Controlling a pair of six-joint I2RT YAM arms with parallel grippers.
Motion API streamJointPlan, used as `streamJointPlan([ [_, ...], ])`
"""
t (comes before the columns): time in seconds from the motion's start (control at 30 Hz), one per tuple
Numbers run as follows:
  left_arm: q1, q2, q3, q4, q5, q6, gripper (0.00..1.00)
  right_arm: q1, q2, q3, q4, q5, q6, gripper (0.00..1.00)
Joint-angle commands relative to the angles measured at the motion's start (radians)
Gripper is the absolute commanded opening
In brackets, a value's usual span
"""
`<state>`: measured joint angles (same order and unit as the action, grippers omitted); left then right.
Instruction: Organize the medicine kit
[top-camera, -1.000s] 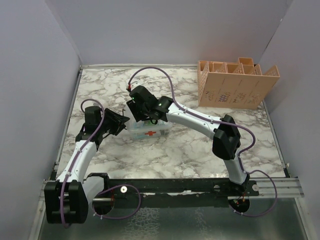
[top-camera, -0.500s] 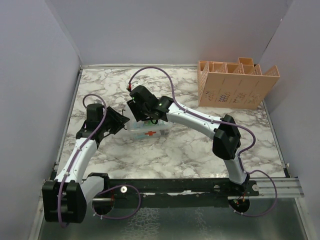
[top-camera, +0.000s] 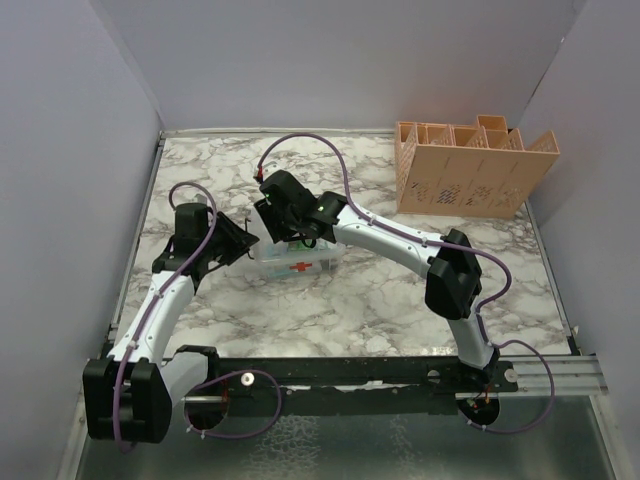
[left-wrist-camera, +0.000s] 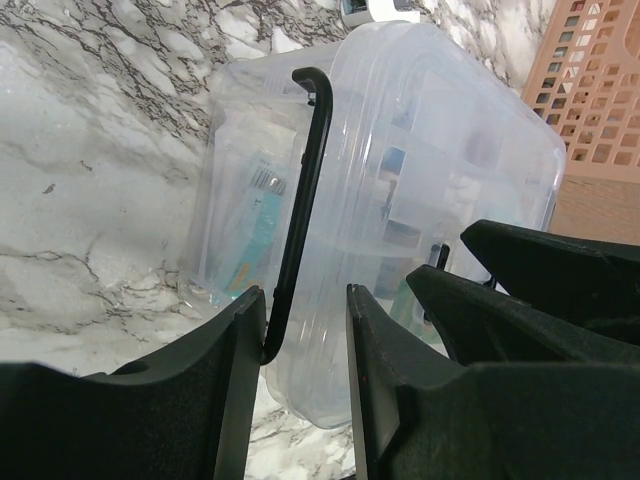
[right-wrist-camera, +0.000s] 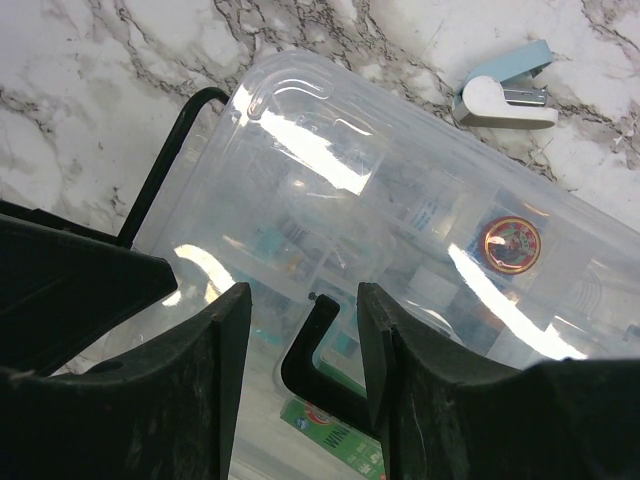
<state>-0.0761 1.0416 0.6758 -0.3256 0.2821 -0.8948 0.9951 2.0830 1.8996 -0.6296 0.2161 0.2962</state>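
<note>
The top camera sits high at the near side and looks down on the whole counter (top-camera: 400, 300) from far away. Each wrist camera looks from very near past its own tool, the left tool (left-wrist-camera: 305, 310) and the right tool (right-wrist-camera: 303, 300), onto the medicine kit (top-camera: 300, 262). All three views share this kit, which lies in the middle of the top frame.

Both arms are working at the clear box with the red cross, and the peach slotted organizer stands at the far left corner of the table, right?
No: the peach slotted organizer stands at the far right corner of the table, as the top external view shows. The rest, about the clear box, holds.
</note>
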Motion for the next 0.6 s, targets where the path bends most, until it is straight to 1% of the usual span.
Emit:
streamJointPlan([
  [0.0, -0.029, 0.042, -0.015, -0.143, -0.072, 0.066, 0.17, -0.004, 0.045, -0.053, -0.128, -0.047, 0.031, 0.46],
  [0.07, -0.033, 0.045, -0.008, -0.151, -0.086, 0.070, 0.13, -0.004, 0.043, -0.052, -0.128, -0.044, 0.033, 0.46],
  [0.17, -0.038, 0.056, 0.002, -0.172, -0.107, 0.082, 0.12, -0.003, 0.041, -0.052, -0.127, -0.043, 0.032, 0.46],
  [0.23, -0.043, 0.069, 0.010, -0.188, -0.123, 0.092, 0.19, -0.003, 0.040, -0.052, -0.125, -0.041, 0.032, 0.46],
  [0.3, -0.046, 0.084, 0.021, -0.209, -0.139, 0.102, 0.31, -0.003, 0.041, -0.053, -0.124, -0.041, 0.032, 0.46],
  [0.33, -0.050, 0.090, 0.027, -0.219, -0.147, 0.108, 0.34, -0.003, 0.041, -0.054, -0.125, -0.041, 0.032, 0.46],
  [0.43, -0.061, 0.102, 0.049, -0.246, -0.168, 0.124, 0.37, -0.003, 0.042, -0.054, -0.124, -0.042, 0.032, 0.46],
  [0.57, -0.075, 0.112, 0.068, -0.265, -0.179, 0.131, 0.33, -0.005, 0.042, -0.056, -0.122, -0.043, 0.032, 0.46],
])
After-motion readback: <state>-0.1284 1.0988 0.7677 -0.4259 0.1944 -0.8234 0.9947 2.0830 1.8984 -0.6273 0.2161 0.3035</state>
